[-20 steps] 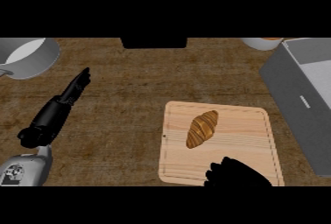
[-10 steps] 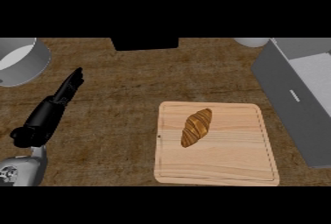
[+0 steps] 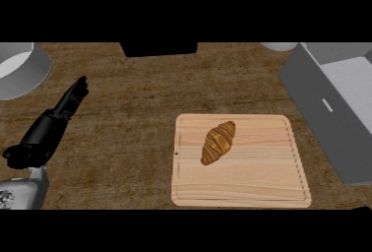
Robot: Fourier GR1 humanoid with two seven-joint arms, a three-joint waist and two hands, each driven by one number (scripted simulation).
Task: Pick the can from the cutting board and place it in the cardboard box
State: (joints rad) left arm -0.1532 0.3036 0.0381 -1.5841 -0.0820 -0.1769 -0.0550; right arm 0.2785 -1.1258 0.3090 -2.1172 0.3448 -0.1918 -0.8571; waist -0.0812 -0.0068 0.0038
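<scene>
A light wooden cutting board [image 3: 254,187] lies at the lower middle of the counter. No can shows on it: what lies on its upper left part is a brown, striped, elongated item like a pastry [image 3: 218,142]. My left hand [image 3: 52,128] rests at the left of the view with its fingers [image 3: 75,93] straight and pointing away, well apart from the board and holding nothing. Only a sliver of my right hand shows, at the lower right corner of the view. A grey open box [image 3: 327,103] stands along the right edge, its near wall facing the board.
A grey round pot [image 3: 22,71] sits at the far left corner. A black block [image 3: 158,48] stands at the far edge in the middle, and a white rim [image 3: 280,46] shows beside the box. Dark wooden counter [image 3: 131,147] lies between my left hand and the board.
My right hand, which showed at the board's near edge a second ago, is now at the lower right corner, with only a sliver in view. The left hand has hardly moved.
</scene>
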